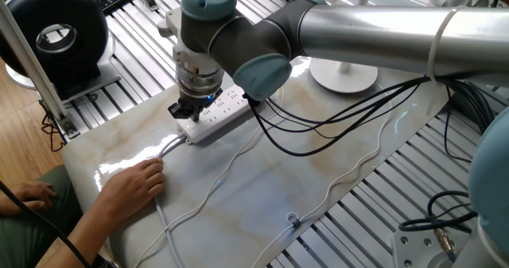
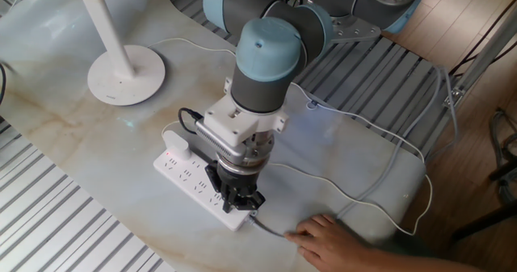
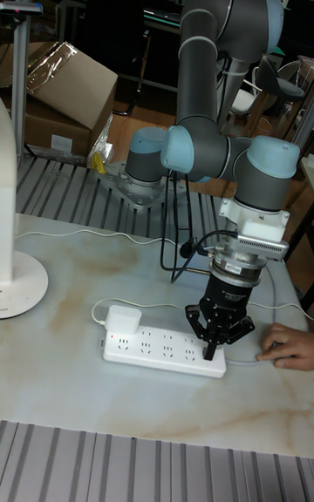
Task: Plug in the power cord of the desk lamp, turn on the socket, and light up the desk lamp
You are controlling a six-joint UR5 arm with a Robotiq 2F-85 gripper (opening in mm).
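The socket (image 1: 225,109) (image 2: 187,178) (image 3: 161,350) lies flat on the marble table. The power cord's boxy white plug (image 2: 179,146) (image 3: 122,321) sits in the end nearest the desk lamp. My gripper (image 1: 181,110) (image 2: 241,204) (image 3: 210,348) points straight down at the opposite end of the strip, fingers shut together with nothing between them, tips at the strip's top face. The desk lamp's disc base (image 1: 343,76) (image 2: 125,75) (image 3: 19,285) stands beyond. The thin power cord (image 2: 367,199) (image 1: 350,172) loops across the table. The lamp's head is out of view.
A person's hand (image 1: 131,190) (image 2: 329,240) (image 3: 288,348) rests on the strip's thicker cable just past my gripper. Black robot cables (image 1: 334,117) hang over the table. A black round fan (image 1: 56,33) stands off the table's corner. Slatted aluminium surrounds the marble top.
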